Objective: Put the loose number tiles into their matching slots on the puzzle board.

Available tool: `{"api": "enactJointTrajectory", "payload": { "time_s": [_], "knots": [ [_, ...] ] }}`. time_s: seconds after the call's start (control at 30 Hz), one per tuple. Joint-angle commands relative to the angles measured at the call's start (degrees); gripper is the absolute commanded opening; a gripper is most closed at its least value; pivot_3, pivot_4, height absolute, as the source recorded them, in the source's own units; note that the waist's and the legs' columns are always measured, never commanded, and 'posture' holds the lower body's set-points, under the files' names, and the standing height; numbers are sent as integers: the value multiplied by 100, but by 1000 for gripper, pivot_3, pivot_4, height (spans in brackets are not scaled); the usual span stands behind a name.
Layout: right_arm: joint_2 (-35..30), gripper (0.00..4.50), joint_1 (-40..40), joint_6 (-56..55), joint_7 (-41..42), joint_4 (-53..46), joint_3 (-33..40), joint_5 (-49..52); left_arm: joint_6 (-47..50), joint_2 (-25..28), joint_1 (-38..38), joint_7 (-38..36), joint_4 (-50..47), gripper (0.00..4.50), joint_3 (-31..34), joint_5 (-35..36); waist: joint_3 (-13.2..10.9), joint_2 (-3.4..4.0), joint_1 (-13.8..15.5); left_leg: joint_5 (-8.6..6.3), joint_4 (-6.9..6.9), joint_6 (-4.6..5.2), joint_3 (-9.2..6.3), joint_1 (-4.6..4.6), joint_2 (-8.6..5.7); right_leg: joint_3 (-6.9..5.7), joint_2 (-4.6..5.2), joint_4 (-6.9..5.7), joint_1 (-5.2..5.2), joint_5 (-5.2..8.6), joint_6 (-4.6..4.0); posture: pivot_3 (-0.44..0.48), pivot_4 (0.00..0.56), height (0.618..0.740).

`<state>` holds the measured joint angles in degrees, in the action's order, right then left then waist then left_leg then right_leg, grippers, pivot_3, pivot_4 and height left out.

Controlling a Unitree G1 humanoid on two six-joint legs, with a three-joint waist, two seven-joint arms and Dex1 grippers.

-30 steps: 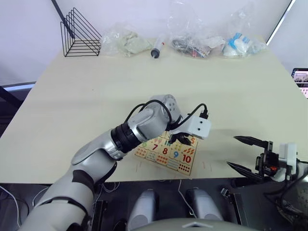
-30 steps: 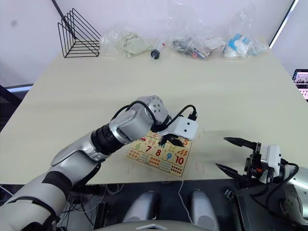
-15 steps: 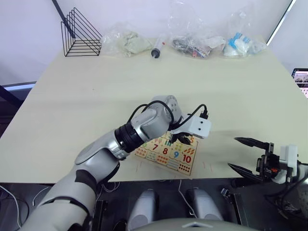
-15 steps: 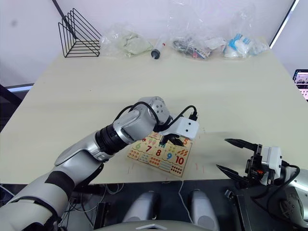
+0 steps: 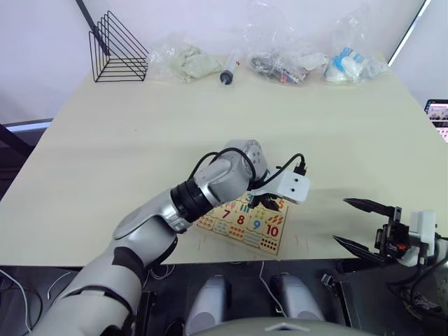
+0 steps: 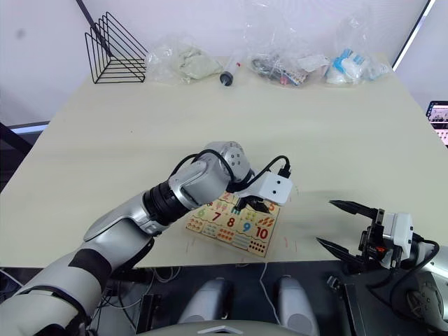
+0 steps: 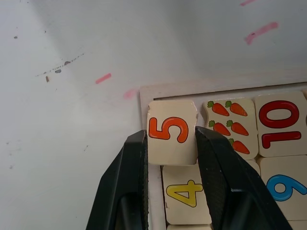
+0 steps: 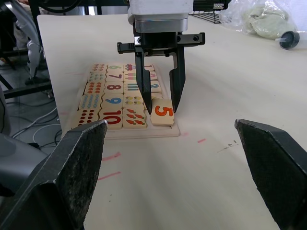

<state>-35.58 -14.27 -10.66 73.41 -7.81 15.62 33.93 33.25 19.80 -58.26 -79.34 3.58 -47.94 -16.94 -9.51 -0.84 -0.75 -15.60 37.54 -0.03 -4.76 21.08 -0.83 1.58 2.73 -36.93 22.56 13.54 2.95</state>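
Remaining clamped on the 5 tile (image 7: 171, 137), left gripper (image 7: 170, 143) over board corner (image 7: 144, 91).

Orange 5 tile (image 7: 171, 138), yellow 4 tile (image 7: 187, 200), red 10 (image 7: 281, 124)

Even, bright overhead light on my table (image 5: 140, 140); soft shadows beneath my arms, my near right fingers (image 8: 72, 182) blurred.

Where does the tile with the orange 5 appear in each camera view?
Head views: the 5 tile sits at the puzzle board's far right corner, under the left gripper.
Left wrist view: between the fingers, beside the 4 tile.
Right wrist view: at the board's corner nearest this camera.
Shared landmark: the red 10.
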Motion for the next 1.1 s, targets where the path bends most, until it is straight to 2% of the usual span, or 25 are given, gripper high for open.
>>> {"api": "enactJointTrajectory", "payload": {
  "time_s": [0.03, 1.07, 1.1],
  "knots": [
    [-21, 4500, -25, -116, -14, -77, 150, 38, -55, 19, -93, -122, -148, 949, -48, -67, 0, 0, 0, 0, 0, 0, 0, 0, 0, 0, 0, 0, 0, 0, 0, 0, 150, 740],
    [0, 4500, -100, -208, -14, -56, 89, -37, 33, -30, 81, -190, -235, 949, -73, -226, 0, 0, 2, 0, 0, 0, 1, 0, 0, 1, 0, 0, 0, 0, 0, 0, 150, 740],
    [3, 4500, -97, -209, -17, -52, 88, -39, 55, -46, 90, -177, -224, 1449, -61, -217, 0, 0, 2, 0, 0, 0, 0, 0, 0, 1, 0, 0, 0, 0, 0, 0, 150, 740]
  ]
}}
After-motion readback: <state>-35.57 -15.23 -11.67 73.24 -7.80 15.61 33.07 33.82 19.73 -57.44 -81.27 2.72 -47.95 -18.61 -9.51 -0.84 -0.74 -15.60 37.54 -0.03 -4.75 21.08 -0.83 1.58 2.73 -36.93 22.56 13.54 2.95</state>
